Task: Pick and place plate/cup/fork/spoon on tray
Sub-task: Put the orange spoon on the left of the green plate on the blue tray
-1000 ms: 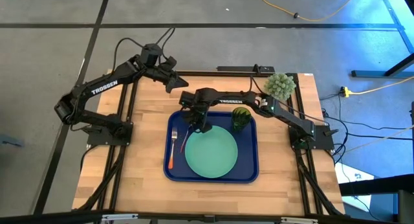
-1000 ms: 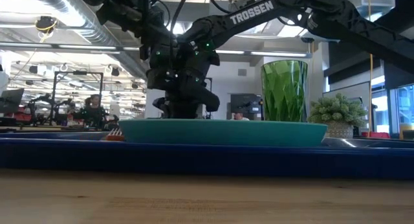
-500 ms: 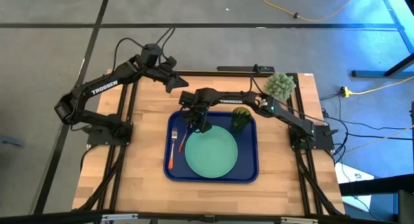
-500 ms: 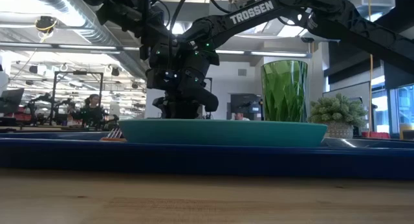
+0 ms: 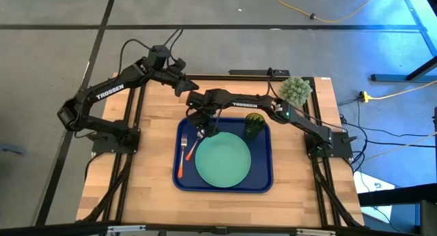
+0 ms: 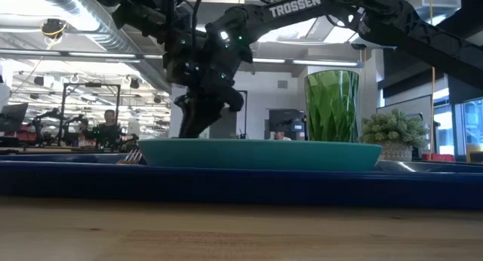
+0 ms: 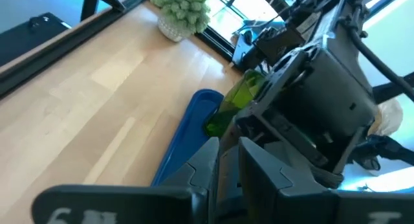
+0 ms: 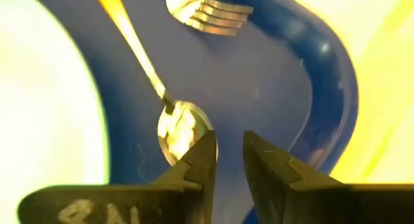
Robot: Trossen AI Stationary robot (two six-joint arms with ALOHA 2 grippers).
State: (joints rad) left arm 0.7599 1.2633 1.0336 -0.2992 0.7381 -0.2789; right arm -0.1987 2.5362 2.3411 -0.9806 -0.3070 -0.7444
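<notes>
The dark-blue tray point(image 5: 263, 181) lies mid-table and carries the mint-green plate point(image 5: 222, 161). The dark-green cup point(image 5: 255, 125) stands upright at the tray's far right. The fork point(image 5: 181, 157) and the spoon point(image 5: 194, 147) lie flat on the tray floor left of the plate. My right gripper point(image 5: 202, 129) hangs open just above the spoon's bowl point(image 8: 178, 130), with nothing between its fingers point(image 8: 200, 159). The fork's tines point(image 8: 210, 17) lie beyond it. My left gripper point(image 5: 184, 86) waits raised over the table's far left, open and holding nothing.
A spiky pale-green ball plant point(image 5: 295, 90) in a pot stands at the table's far right corner. Bare wood point(image 5: 136, 174) lies left and right of the tray. In the low view a person point(image 6: 110, 127) sits in the room beyond.
My right gripper has let go of the spoon and risen off the tray floor, drifting a little toward the far left and tipping. The spoon stays flat on the tray between fork and plate.
</notes>
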